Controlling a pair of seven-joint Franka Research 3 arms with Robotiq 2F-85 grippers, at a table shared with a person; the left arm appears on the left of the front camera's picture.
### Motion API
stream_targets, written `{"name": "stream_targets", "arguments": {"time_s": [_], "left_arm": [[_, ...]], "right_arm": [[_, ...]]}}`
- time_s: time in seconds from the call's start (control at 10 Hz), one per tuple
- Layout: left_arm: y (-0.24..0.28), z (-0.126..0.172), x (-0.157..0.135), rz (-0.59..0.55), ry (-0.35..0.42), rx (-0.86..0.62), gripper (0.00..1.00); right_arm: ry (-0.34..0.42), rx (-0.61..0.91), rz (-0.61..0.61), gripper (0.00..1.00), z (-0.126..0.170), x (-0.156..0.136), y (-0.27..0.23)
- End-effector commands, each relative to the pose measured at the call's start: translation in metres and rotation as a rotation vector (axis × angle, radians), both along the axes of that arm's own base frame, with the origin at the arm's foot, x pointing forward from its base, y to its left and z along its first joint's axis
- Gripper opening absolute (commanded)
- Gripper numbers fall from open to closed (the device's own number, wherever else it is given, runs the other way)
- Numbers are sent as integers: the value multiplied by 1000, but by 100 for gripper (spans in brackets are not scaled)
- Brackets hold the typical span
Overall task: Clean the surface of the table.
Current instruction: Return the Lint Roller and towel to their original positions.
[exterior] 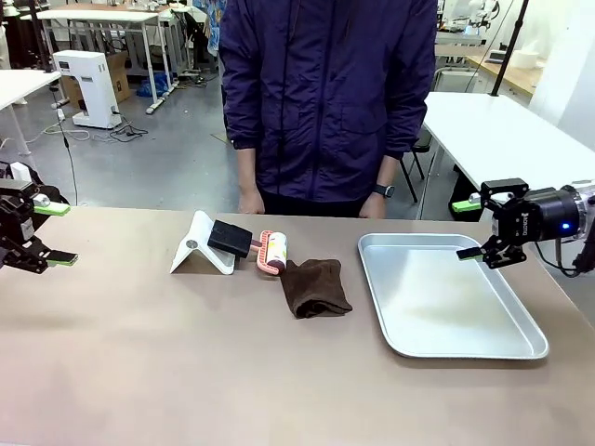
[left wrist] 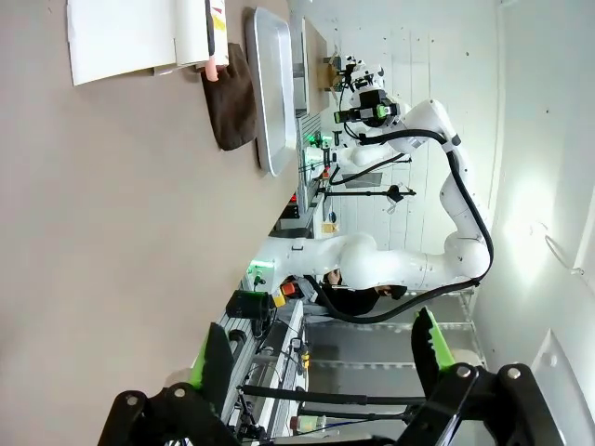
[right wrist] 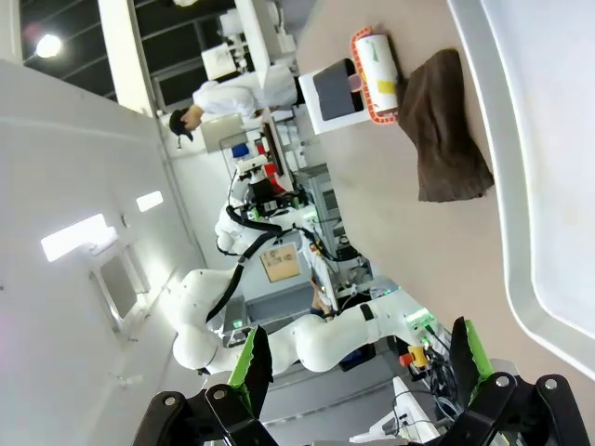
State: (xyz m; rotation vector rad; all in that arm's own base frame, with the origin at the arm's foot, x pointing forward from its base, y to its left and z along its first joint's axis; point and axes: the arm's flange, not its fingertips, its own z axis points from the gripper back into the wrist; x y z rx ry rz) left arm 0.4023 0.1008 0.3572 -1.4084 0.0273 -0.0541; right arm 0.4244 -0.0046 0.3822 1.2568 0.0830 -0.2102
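You see the brownish desk (exterior: 139,372) spanning the foreground, brown cloth (exterior: 314,286) near centre, metal tray (exterior: 521,346) at 3 o'clock. Left pincer (exterior: 51,232) at 9 o'clock and right pincer (exterior: 472,226) above the tray's far edge both stand wide, holding nothing. The lettering ROBOTIQ is legible on the right pincer's body.

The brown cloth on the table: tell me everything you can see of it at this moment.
The brown cloth is a dark, soft-looking fabric, folded into a rough rectangle with rumpled edges. It lies flat on the table, near the middle, between the lint roller and the metal tray. Its far corner touches or slightly overlaps the roller; it lies apart from the tray. No gripper or hand touches it.
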Motion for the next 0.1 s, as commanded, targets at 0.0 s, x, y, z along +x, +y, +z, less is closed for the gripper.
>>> {"name": "stream_targets", "arguments": {"time_s": [0.0], "left_arm": [[-2,1,-4,8,-4,3,100]], "right_arm": [[-6,-3,13,100,5,-1,-2]]}}
